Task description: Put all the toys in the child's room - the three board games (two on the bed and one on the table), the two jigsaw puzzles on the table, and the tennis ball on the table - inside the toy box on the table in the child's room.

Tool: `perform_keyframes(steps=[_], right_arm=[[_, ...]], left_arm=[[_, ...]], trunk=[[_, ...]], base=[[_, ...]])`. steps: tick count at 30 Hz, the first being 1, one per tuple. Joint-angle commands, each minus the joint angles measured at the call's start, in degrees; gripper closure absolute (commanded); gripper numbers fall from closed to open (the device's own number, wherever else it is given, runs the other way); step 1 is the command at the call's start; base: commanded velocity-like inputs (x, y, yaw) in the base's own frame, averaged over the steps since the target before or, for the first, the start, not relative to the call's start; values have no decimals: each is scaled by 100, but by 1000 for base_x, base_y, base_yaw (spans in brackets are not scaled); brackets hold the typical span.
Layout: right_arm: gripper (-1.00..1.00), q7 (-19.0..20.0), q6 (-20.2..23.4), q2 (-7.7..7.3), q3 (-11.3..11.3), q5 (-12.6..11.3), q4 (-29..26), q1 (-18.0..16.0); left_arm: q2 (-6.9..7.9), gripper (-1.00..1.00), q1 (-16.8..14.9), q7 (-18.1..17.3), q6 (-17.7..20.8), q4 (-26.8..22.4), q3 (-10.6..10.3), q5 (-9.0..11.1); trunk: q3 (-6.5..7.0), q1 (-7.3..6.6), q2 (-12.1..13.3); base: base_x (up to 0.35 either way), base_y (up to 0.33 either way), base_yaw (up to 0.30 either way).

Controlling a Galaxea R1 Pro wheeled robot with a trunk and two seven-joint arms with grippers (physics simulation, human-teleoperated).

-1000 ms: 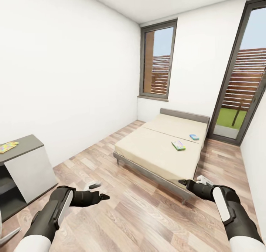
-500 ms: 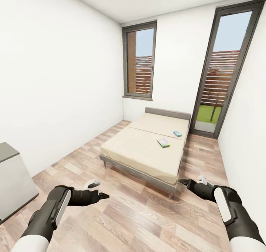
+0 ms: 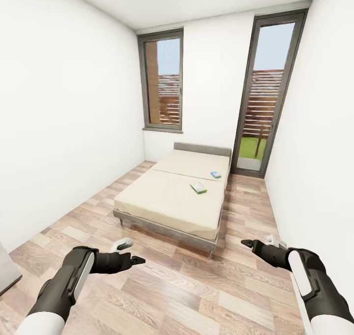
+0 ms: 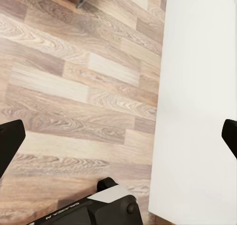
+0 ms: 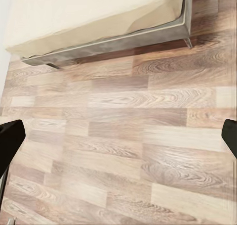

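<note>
Bed [image 3: 172,197] stands against the far wall, beige mattress, grey headboard, long side running toward the robot. Two board games lie flat on the mattress, toward its right edge: a green one [image 3: 198,187] near the middle of the length, and a blue one [image 3: 216,175] closer to the headboard. The two are apart, not touching.

Both arms are held low over the plank floor [image 3: 187,295], short of the bed's foot. Left gripper [image 3: 129,251] sits ahead of the bed's near-left corner, fingers spread, nothing between them. Right gripper [image 3: 260,241] is off the bed's near-right corner, close to the right wall [image 3: 314,143]; its fingers are also spread and empty. Both games lie well beyond either gripper, up the bed; the green one is the nearer, and closer to the right gripper than to the left.

Right wrist view: dark fingertips [image 5: 11,138] at the frame's two sides, wide apart, floor between, bed frame and mattress edge [image 5: 108,34] past them. Left wrist view: fingertips [image 4: 10,141] likewise wide apart over floor and white wall.

Window [image 3: 163,87] and glazed door [image 3: 263,92] in the far wall.
</note>
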Motion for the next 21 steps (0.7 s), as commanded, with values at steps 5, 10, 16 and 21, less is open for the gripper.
perform_keyframes(steps=[5,10,16,21], right_arm=[[-100,56,11,-48,-13,33,84,-5],[-100,55,-15,-65,-13,30,214,-5],[-100,55,-27,-69,-13,29,278,-5],[-100,55,-31,-65,-10,29,300,-5]], left_arm=[[0,-100,-1,-9,39,2,6,3],[0,-100,-1,-9,35,4,5,8],[0,-100,-1,-7,34,5,4,3],[0,-100,-1,-7,34,5,4,0]], trunk=[[-3,2,-5],[-3,2,-5],[-3,2,-5],[-3,2,-5]], base=[[0,0,-281],[0,0,-281],[0,0,-281],[0,0,-281]])
